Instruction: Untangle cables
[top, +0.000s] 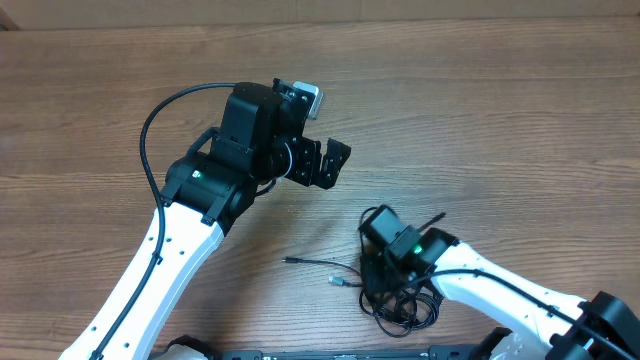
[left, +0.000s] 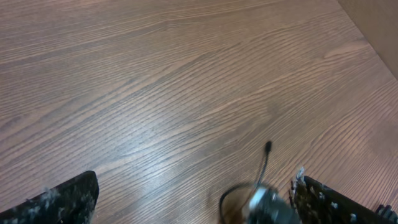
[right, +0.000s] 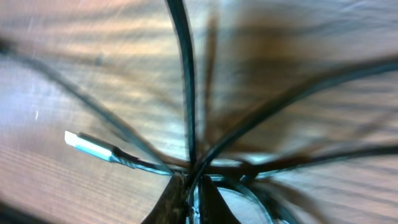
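Plain wood-grain table (top: 480, 100) is filling every view.
Right gripper (right: 194, 198) is clamping tight on the cables (top: 405, 312); left gripper (top: 327, 165) is hanging spread wide, gripping nothing.

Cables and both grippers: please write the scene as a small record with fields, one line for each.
surface: wooden table
cables: thin black tangle under the right arm; two loose ends lie on the wood beside it
silver plug tip: lies on the wood, its cord leading to the right gripper
left gripper: open, holding nothing, away from the tangle
right gripper: shut on the cables, strands spreading out from the pinch
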